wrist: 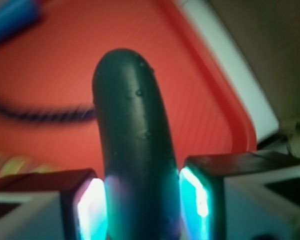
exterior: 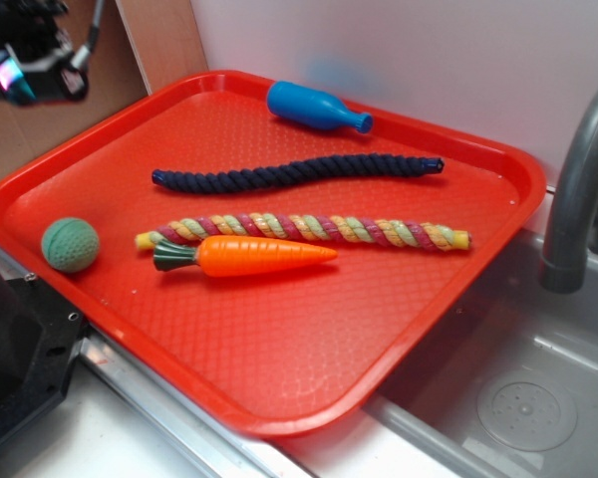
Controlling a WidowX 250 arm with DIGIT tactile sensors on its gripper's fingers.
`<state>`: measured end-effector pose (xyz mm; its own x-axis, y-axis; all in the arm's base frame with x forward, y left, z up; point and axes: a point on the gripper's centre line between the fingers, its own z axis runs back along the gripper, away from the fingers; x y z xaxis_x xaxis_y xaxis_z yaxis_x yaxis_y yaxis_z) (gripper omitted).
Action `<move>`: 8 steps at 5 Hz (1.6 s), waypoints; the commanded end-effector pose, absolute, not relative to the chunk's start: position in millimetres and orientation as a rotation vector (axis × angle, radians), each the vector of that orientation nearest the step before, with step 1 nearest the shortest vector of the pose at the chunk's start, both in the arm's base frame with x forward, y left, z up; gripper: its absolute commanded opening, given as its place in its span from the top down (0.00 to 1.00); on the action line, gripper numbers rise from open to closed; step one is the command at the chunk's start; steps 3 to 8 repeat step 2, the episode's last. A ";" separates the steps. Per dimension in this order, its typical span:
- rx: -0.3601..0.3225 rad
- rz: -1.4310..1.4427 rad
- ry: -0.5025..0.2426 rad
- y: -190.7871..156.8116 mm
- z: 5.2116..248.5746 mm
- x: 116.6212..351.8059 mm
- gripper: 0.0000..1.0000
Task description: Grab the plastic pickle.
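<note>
Pale wall and a strip of brown board backed the scene, with a red tray lying on the table beside a grey sink and its faucet. Up past the tray's far left corner, the hand hung in the air, well clear of the tray. In the wrist view the hand was clenched on the plastic pickle: both glowing pads pressed against its lower sides, and the dark green body stuck out beyond them over the tray's corner. Gripping near one end left most of the toy free, which probably made the hold less steady than a grip at the middle, though it looked firm.

On the tray, a blue bottle-shaped toy lay near the far edge, a navy rope stretched across the middle, and a striped rope lay just nearer, with the orange carrot touching or almost touching it. A light green ball sat near the tray's left edge. None of these stood in the hand's way; the grab looked essentially done.
</note>
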<state>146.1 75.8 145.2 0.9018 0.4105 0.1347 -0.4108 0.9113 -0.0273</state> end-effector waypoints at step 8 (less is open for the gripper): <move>-0.002 0.017 -0.323 38.5 225.9 141.6 0.98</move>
